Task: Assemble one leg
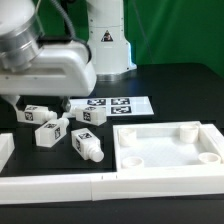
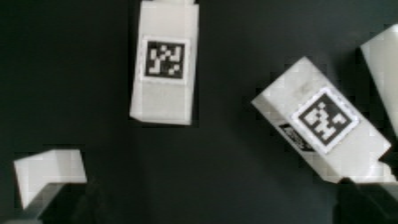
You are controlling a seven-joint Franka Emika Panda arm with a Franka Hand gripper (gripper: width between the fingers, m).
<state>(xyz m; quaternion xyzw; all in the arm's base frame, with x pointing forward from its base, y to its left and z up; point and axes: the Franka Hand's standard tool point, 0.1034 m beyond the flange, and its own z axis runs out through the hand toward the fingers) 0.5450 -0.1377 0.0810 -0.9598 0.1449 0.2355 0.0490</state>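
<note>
The Panda arm (image 1: 45, 60) hangs over the table at the exterior view's left of the marker board (image 1: 108, 104). The square white tabletop (image 1: 165, 152) lies in front of that board, toward the exterior view's right. Loose tagged legs lie off the board's left end, one leg (image 1: 88, 144) nearest the tabletop. The gripper (image 2: 205, 200) is spread wide and holds nothing.

The marker board (image 1: 112, 104) is lying flat on the black table (image 1: 175, 95), its tags facing upward. A green backdrop (image 1: 180, 30) is filling the background, and a white rail (image 1: 50, 186) is running across the foreground.
</note>
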